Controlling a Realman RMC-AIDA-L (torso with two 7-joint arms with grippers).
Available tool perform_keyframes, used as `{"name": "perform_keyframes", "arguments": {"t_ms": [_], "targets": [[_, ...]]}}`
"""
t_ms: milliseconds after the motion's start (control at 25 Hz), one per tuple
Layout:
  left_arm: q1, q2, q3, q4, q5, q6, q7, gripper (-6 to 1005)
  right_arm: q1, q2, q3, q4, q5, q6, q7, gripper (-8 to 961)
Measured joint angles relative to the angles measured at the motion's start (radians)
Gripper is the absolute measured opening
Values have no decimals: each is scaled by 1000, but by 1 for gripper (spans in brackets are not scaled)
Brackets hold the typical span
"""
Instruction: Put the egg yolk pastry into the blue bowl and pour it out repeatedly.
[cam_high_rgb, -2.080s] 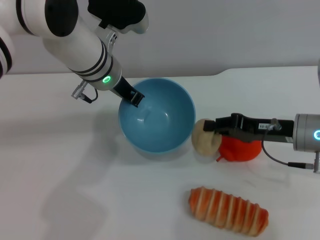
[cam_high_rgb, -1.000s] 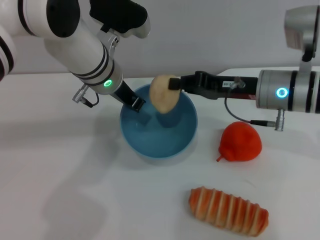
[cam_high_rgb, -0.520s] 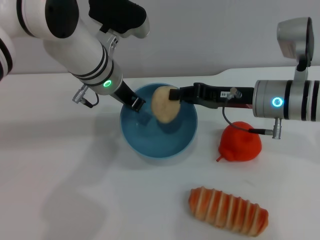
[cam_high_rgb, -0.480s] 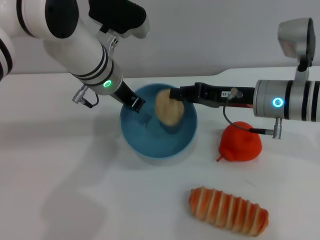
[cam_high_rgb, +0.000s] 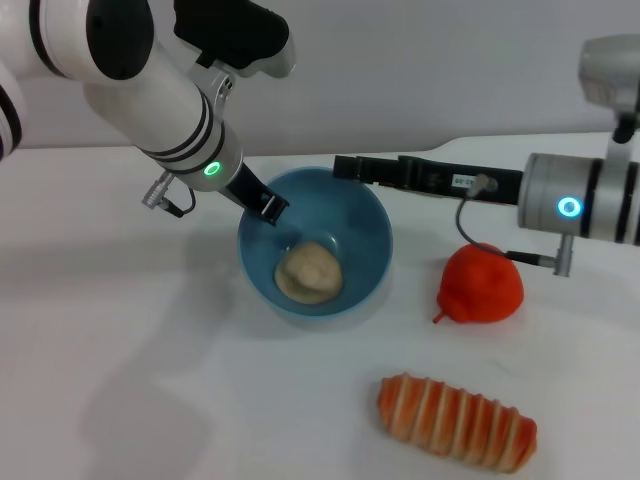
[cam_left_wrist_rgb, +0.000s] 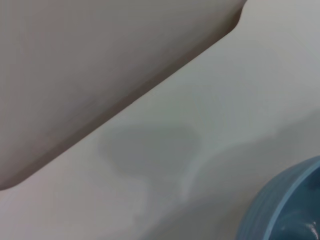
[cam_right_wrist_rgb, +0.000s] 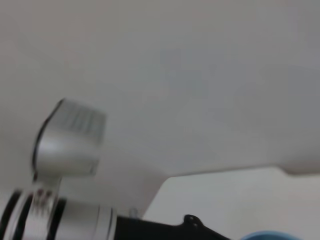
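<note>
head view: left gripper (cam_high_rgb: 272, 206) grips blue bowl (cam_high_rgb: 365, 205) rim, fingertips partly hidden.

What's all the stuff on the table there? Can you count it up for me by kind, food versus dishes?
Food items: 3 – the small pale beige roundish pastry lying inside the bowl, the red fruit-shaped piece, and the long orange-striped bread loaf.
Dishes: 1 – the round light-blue glossy bowl.
Total: 4 things on the white table.
</note>
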Motion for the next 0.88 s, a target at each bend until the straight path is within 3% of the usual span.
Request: {"name": "perform_keyframes", "arguments": {"t_ms": [240,560,720,880], "targets": [[2,3,0,-6,1,10,1,0,-81,3,10,-26,35,70,-331,456],[11,4,0,-9,1,31,5,0,-203,3,8,38,442,104,-1027,455],[15,3,0,-4,1,53,5,0,-233,6,6,66,558,95,-1287,455],[25,2,0,-8,1,65,3,0,-231,8,10,181,743,89,-1537,455]]}}
